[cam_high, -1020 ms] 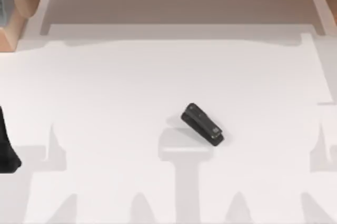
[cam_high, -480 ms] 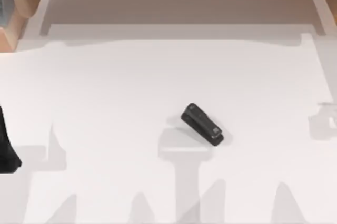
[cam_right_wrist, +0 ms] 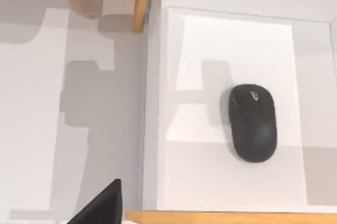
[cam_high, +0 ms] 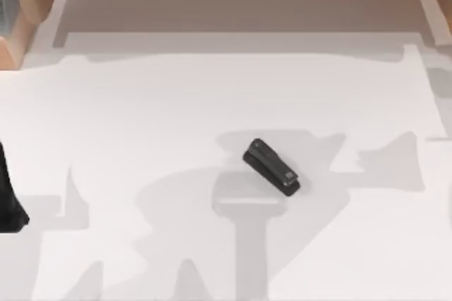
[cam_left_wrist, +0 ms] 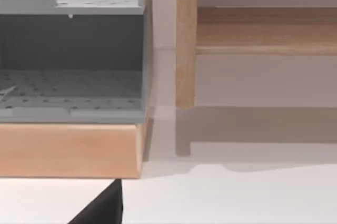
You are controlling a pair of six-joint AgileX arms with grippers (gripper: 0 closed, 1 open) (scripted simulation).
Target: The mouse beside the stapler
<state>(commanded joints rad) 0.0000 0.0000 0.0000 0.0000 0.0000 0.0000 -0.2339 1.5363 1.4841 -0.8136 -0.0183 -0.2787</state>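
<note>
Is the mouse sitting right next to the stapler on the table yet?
No, in the top view the stapler lies alone mid-table, while the right wrist view shows the mouse by itself on a separate white surface.

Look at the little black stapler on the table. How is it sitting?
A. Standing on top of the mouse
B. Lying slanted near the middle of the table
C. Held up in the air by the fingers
B: in the top view the stapler lies at a slant on the white table, near its middle, with nothing touching it.
</note>
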